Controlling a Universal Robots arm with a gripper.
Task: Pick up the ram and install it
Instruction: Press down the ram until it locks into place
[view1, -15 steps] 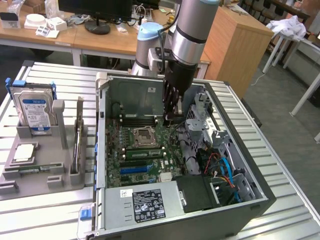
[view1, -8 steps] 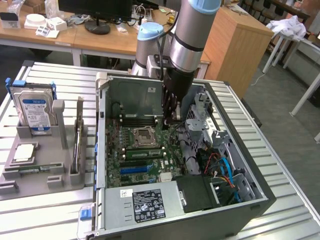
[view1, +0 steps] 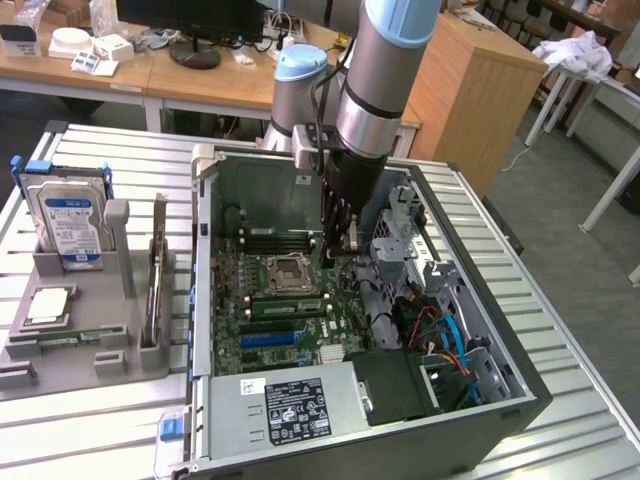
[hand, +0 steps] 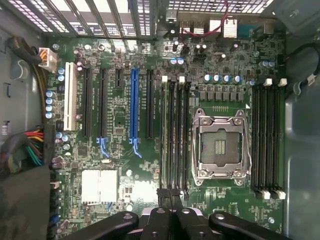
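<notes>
**Ext. view, from its left:** parts tray holds the hard drive upright and the processor chip lying flat. A thin green strip lies in the tray's front groove; too small to tell what it is.

**Centre:** open case with motherboard. The ram reads as the green stick standing in the outermost slot of the bank beside the CPU socket, on the near side.

**Right of that:** gripper hangs above the board, apart from the stick. Its fingers are pressed together and there is nothing between them. Cables are further right, well apart.

**Step in hand (judgement):** pick and insertion look done, and work stands at seating or checking the stick. Any press calls for the closed tips to be centred on the stick's top edge and to travel straight down, so both end clips latch evenly. A skewed push risks a half-seated stick.

**View differences:**
- Ext. view gives the tray, arm height and the stick's green face with chips.
- Wrist view looks straight down. It gives the blue slot, then the ram as a pale edge in the outermost slot of its bank, with the neighbouring slots dark.
- It also gives the socket and the far slot bank, which looks unfilled.
- The gripper tips meet near one end of the stick's bank.
- Clip state is not readable.
</notes>
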